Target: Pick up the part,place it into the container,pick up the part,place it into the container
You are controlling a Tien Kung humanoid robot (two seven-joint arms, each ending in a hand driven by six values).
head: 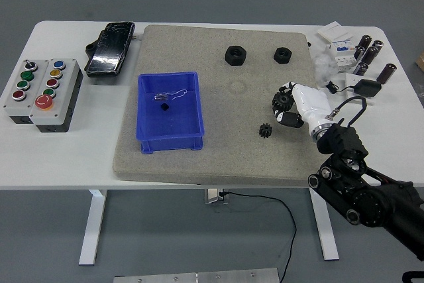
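Mat covers most of the table, blue bin sitting on its left half. Right hand hangs over the mat's right side, fingers curled, gripping a larger black gear. Little black gear lies just left of it.

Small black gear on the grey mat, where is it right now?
In the head view the small black gear lies on the grey felt mat, right of the blue plastic bin and just left of the right hand.
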